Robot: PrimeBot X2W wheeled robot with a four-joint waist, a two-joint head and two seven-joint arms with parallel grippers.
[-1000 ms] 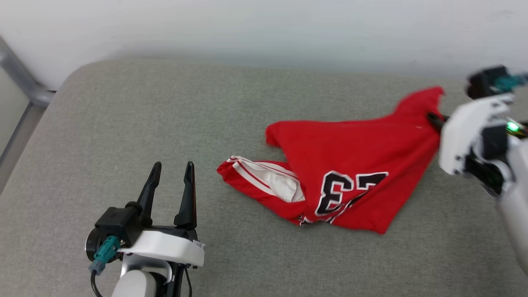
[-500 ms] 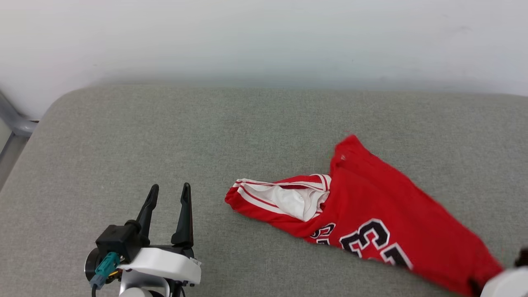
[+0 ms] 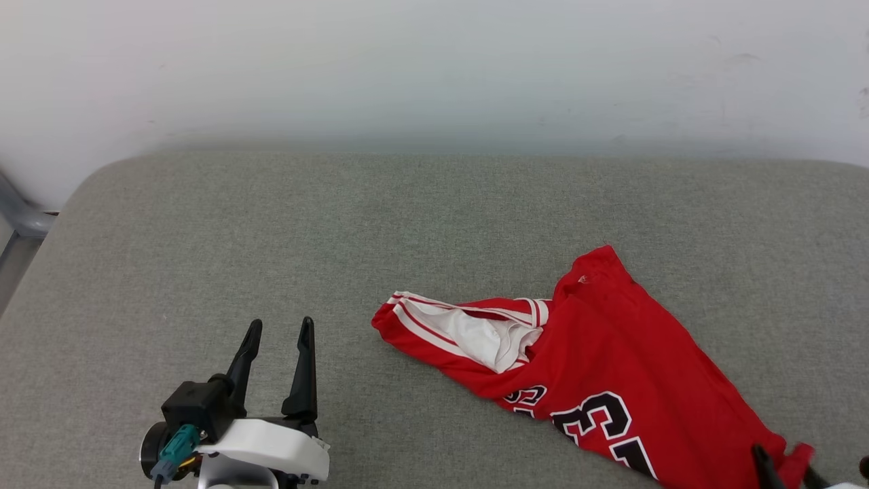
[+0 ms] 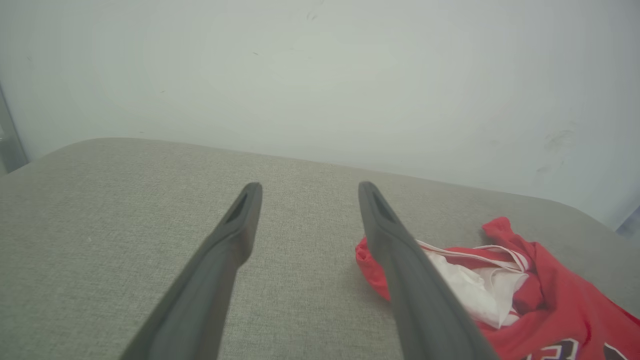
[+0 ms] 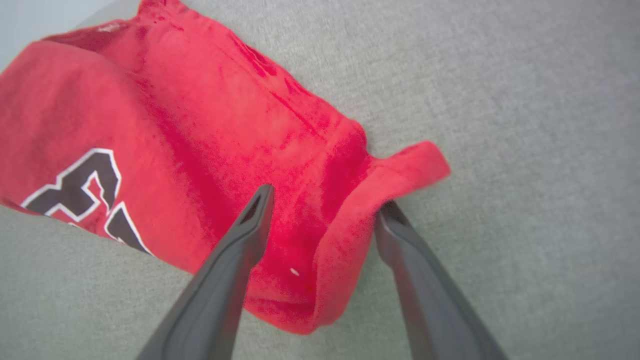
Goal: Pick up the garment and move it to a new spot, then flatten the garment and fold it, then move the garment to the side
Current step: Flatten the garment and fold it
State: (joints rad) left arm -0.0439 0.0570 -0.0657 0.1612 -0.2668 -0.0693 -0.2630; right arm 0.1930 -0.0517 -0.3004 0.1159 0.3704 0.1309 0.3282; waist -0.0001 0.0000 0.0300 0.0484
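Observation:
The red jersey garment (image 3: pixel 611 367) lies crumpled on the grey cushion (image 3: pixel 271 238), its white sleeve with striped trim (image 3: pixel 475 333) toward the left and black numerals near the front. My right gripper (image 3: pixel 811 462) is open at the bottom right edge of the head view. In the right wrist view a raised fold of the garment (image 5: pixel 175 125) stands between the spread fingers of my right gripper (image 5: pixel 325 205), against the right one. My left gripper (image 3: pixel 278 329) stands open and empty left of the garment. The left wrist view shows my left gripper (image 4: pixel 307 192) with the garment (image 4: pixel 550 300) at its right.
A pale wall (image 3: pixel 434 68) rises behind the cushion's far edge. A grey metal frame (image 3: pixel 17 217) shows at the far left beside the cushion's rounded corner. Bare cushion stretches left of and beyond the garment.
The head camera has shifted. My right gripper has dragged the garment's corner from the far right toward the near right, and the garment now lies stretched out lower on the cushion. The left gripper stays put.

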